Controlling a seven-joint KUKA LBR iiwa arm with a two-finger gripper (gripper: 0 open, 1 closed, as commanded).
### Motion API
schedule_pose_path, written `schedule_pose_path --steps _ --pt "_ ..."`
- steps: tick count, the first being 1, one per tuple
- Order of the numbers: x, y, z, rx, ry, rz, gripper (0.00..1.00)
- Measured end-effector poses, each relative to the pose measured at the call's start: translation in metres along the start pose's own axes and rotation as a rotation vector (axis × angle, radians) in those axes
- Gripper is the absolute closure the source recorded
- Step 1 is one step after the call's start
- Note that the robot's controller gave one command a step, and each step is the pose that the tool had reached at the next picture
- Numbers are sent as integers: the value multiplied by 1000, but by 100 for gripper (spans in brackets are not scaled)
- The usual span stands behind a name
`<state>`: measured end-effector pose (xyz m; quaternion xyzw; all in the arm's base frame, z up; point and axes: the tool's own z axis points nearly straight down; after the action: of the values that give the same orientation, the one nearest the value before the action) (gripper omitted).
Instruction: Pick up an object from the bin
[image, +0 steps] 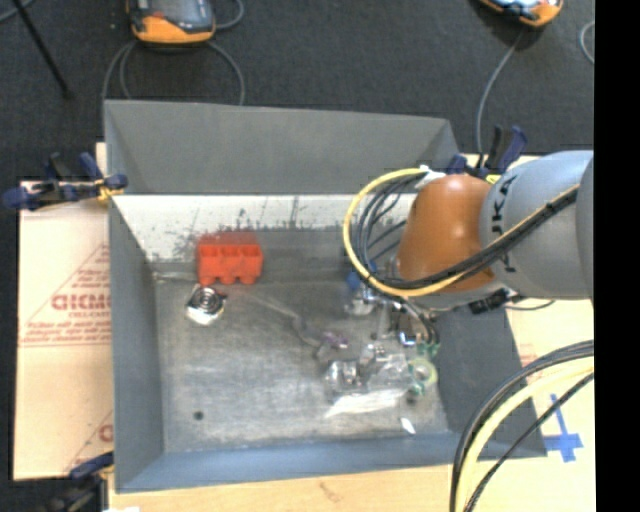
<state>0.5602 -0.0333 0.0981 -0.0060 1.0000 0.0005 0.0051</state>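
Orange dome-shaped wrist cover (445, 235) and yellow and black cable loops (368, 228) hide the right wall and corner of the grey metal bin (280, 160). Hand (395, 345) mostly buried under them, outline unclear. Heap of clear plastic and small metal bits (362, 388) beneath it: can't separate single items. Small dark speck (198, 416) on bin floor: unidentifiable.

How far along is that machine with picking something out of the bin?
Done so far: the pincer is down in the bin, at its right side, over a heap of small clear and silvery bits. In hand: nothing that I can see gripped or lifted. The orange block and the shiny round cap lie apart at the left, untouched. Left: grab one thing and lift it out.
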Motion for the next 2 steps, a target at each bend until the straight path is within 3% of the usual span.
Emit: schedule_pose_path --steps 1,2 --pt "-21 55 18 15 4 -144 0" --pt "-20 57 17 8 14 -140 100"
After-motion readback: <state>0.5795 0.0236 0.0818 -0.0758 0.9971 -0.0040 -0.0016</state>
